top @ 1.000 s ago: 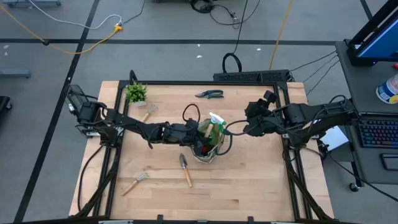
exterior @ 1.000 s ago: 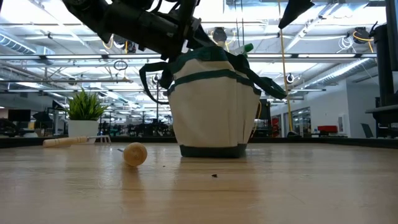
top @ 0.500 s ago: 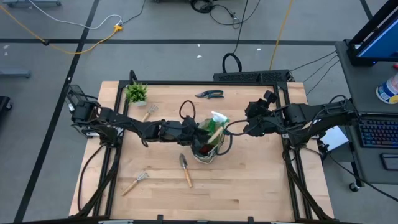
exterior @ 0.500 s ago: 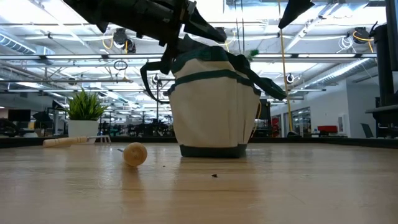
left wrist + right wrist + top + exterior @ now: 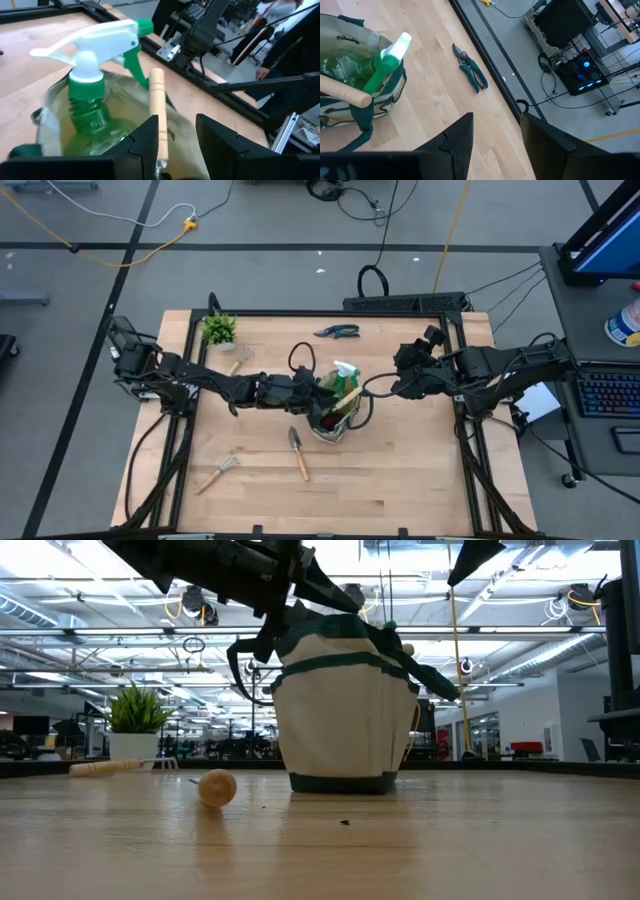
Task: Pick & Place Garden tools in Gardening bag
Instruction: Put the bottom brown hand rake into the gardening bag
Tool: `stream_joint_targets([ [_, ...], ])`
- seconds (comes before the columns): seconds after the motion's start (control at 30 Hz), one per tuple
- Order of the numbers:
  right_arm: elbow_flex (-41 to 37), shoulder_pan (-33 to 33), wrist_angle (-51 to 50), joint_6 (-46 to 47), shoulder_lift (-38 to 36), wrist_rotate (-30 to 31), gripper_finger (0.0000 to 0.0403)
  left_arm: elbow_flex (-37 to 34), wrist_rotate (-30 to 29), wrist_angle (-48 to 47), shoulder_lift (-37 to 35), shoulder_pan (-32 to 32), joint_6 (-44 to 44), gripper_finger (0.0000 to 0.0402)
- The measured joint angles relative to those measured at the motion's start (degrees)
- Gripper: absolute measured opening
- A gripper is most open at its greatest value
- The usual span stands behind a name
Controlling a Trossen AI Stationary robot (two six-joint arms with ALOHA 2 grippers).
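Note:
The beige gardening bag (image 5: 335, 420) stands upright mid-table on its base (image 5: 340, 783). Inside it are a green spray bottle (image 5: 90, 100) and a tool whose wooden handle (image 5: 157, 105) sticks up out of the bag. My left gripper (image 5: 175, 145) hovers open over the bag's mouth; the handle stands in the gap, close to one finger (image 5: 142, 147), and I cannot tell whether they touch. My right gripper (image 5: 492, 142) is open, raised at the bag's right, with only table showing between its fingers. The bag's loop handle (image 5: 367, 395) reaches toward it.
A trowel (image 5: 298, 452) and a hand rake (image 5: 218, 473) lie on the near half of the table. Another rake (image 5: 240, 360) and a potted plant (image 5: 219, 330) sit at the far left. Dark pruning shears (image 5: 337, 332) lie near the far edge.
My left gripper has risen a little above the bag's mouth. The spray bottle's head has shifted slightly. In the low view its green nozzle no longer shows above the bag's right rim, where a wooden handle end shows now.

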Motion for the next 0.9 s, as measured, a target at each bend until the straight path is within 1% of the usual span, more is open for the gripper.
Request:
stream_joint_targets([
  [0.1,0.0,-0.02,-0.01,0.0,0.0,0.01,0.0155,0.08,-0.71,-2.66,-2.01,0.16,0.52,0.0136],
  [0.2,0.0,0.0,-0.02,0.0,0.0,0.0,0.0155,-0.04,-3.35,-9.48,-5.68,0.2,2.42,0.0136],
  [0.27,0.01,-0.01,-0.02,-0.01,0.0,0.02,0.0155,0.18,-5.62,-11.7,-7.75,0.2,3.09,0.0136],
  [0.33,0.0,-0.02,-0.02,0.0,0.0,0.02,0.0155,-0.01,-8.11,-17.17,-10.94,0.2,3.21,0.0136],
  [0.4,0.0,-0.01,-0.02,-0.02,0.0,0.05,0.0155,0.11,-9.52,-18.98,-12.62,0.2,3.41,0.0136],
  [0.5,0.0,-0.02,-0.04,-0.02,0.0,0.06,0.0155,-0.11,-11.17,-24.68,-16.23,0.04,3.54,0.0136],
  [0.57,0.0,-0.01,-0.04,-0.02,0.0,0.04,0.0155,0.2,-11.63,-25.59,-17.76,-0.02,3.48,0.0136],
  [0.63,0.0,0.0,-0.06,-0.02,0.0,0.05,0.0155,-0.11,-12.45,-30.03,-19.92,-0.27,3.37,0.0136],
  [0.7,0.0,-0.02,-0.04,-0.02,0.0,0.05,0.0155,0.15,-12.91,-30.62,-21.01,-0.41,3.16,0.0136],
  [0.77,0.0,-0.02,-0.07,-0.02,0.0,0.04,0.0155,-0.05,-13.41,-34.74,-22.83,-0.72,2.79,0.0136],
  [0.83,0.0,-0.02,-0.07,-0.08,0.0,0.04,0.0155,0.13,-13.64,-35.78,-23.61,-0.83,2.2,0.0136],
  [0.9,0.0,-0.02,-0.18,-0.2,0.0,0.04,0.0155,-0.02,-13.57,-39.72,-24.76,-1.02,0.78,0.0136],
])
